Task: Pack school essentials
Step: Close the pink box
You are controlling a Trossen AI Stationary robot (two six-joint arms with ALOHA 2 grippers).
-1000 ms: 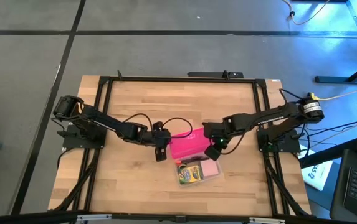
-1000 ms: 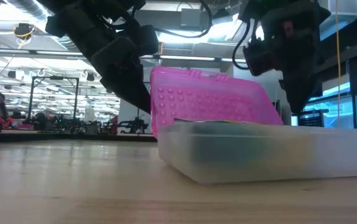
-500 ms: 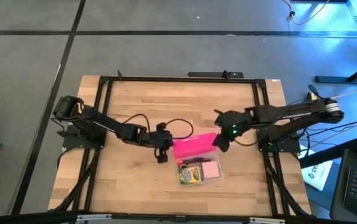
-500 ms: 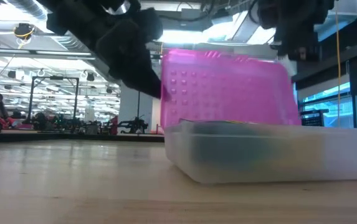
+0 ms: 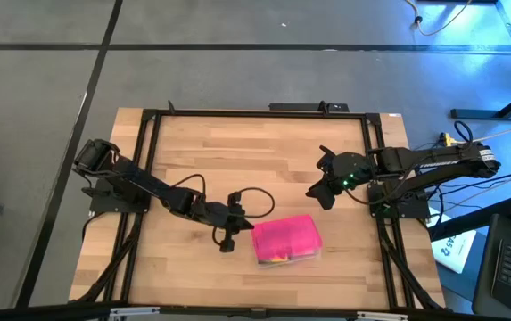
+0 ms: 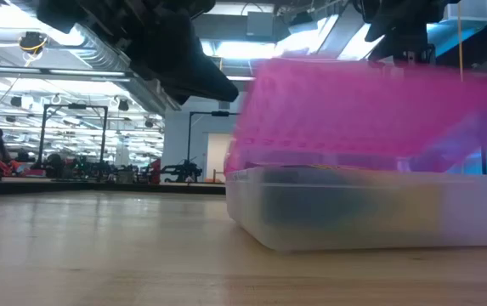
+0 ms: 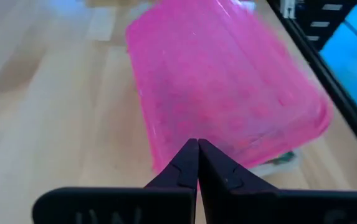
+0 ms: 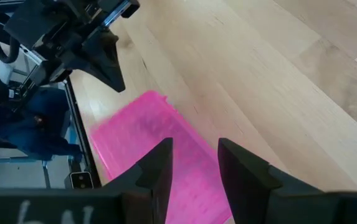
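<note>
The clear rectangular case (image 6: 353, 204) sits near the table's near edge. Its pink perforated lid (image 5: 286, 236) is still tilted over it and is blurred in the low view (image 6: 370, 110). The school essentials are hidden under the lid; only a green-yellow sliver (image 5: 277, 259) shows at the near edge. My left gripper (image 5: 248, 225) is shut, with its tips at the lid's left edge (image 7: 198, 146). My right gripper (image 5: 319, 194) is open, raised to the right of the case and beyond it, looking down on the lid (image 8: 147, 137). My left gripper has its shut fingertips (image 7: 190, 155) over the pink lid's left part (image 7: 184, 124), slanting in from the table's left. I cannot tell whether they touch the lid.
A black frame rail (image 5: 148, 160) borders the wooden top on the left, far and right sides. Bare wood (image 5: 264, 152) lies beyond the case, and more lies to its left. Cables (image 5: 255, 192) loop from the left arm over the table's middle.
The pink lid has swung from standing upright down over the case. My left gripper has moved toward the near edge and to the right, following the lid. My right gripper has drawn back toward the table's right edge and up, away from the lid.
</note>
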